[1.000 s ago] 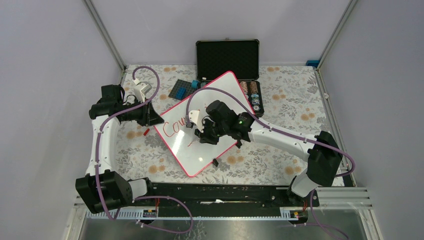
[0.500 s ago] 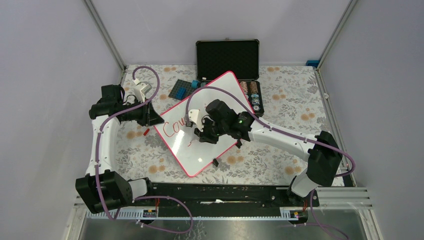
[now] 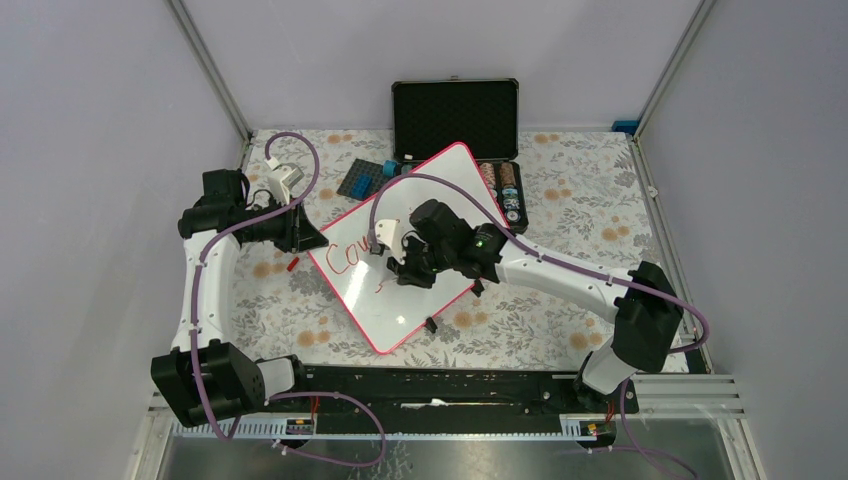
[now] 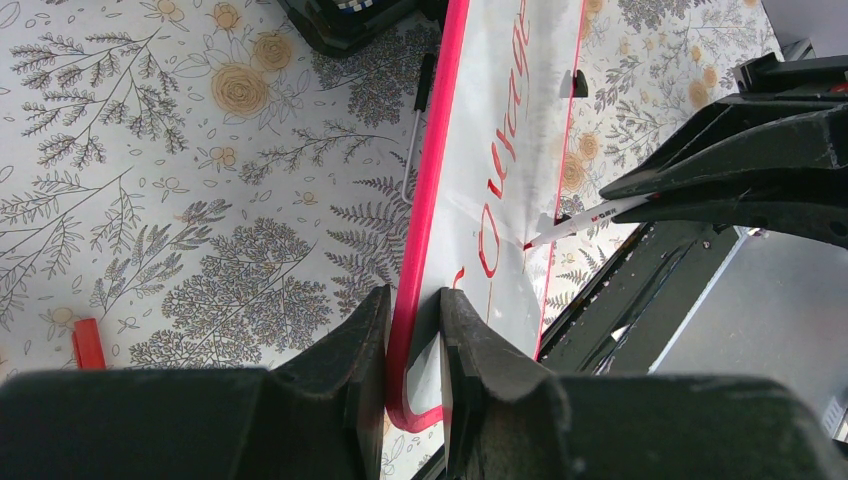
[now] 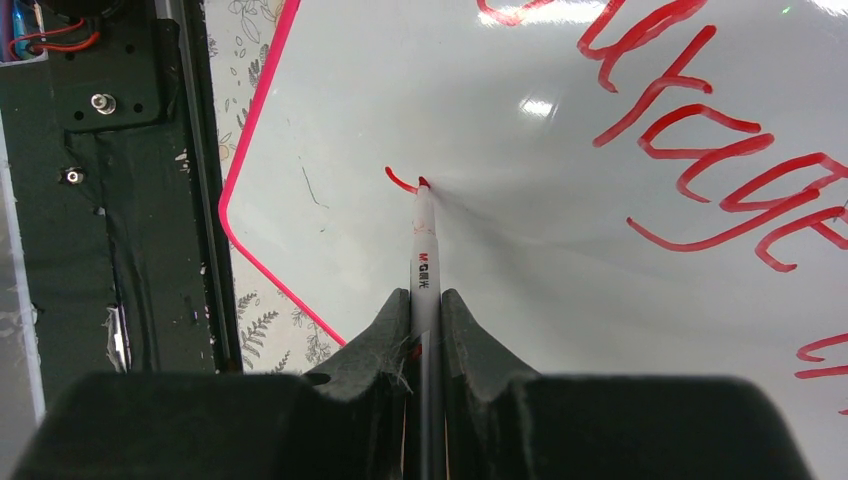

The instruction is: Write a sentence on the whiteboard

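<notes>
The whiteboard is lying tilted like a diamond at the centre of the flowered bench in the top view. The left fingers are closing on its pink-red frame at the board's left corner, one finger on each side of the edge. The right fingers are clamping a white marker upright between them. They are hovering over the board's middle, and the red tip is touching the glossy surface at the end of a short red hook. The sentence is running in red handwriting across the upper right of the right wrist view, above and to the right of the tip. From the top only "Cou" is showing, left of the arm.

A black case is standing open at the top centre, just beyond the board's upper corner. Its lower tray is holding rows of round pieces, too small to identify. A small red piece is lying on the bench at the lower left of the left wrist view.
</notes>
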Controlling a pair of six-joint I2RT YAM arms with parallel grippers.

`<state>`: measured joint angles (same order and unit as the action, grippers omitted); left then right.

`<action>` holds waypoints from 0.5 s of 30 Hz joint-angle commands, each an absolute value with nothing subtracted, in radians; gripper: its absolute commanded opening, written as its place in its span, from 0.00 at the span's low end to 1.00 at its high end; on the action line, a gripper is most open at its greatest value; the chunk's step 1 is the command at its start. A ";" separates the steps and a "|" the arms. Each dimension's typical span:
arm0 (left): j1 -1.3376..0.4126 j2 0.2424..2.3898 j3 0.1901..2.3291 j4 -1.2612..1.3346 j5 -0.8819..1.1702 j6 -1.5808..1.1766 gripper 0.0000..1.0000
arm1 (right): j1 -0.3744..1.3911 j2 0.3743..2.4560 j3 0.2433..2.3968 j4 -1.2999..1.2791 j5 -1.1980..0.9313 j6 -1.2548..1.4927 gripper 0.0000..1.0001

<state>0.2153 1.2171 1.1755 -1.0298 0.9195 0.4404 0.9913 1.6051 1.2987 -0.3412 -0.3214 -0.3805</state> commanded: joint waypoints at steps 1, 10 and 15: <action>0.210 1.215 1.162 -0.998 0.897 0.467 0.01 | 1.007 1.623 1.344 -0.321 -0.293 -0.390 0.00; 0.210 1.213 1.164 -0.997 0.896 0.467 0.01 | 1.024 1.634 1.338 -0.326 -0.291 -0.392 0.00; 0.209 1.211 1.162 -0.998 0.895 0.468 0.01 | 1.032 1.633 1.324 -0.326 -0.291 -0.395 0.00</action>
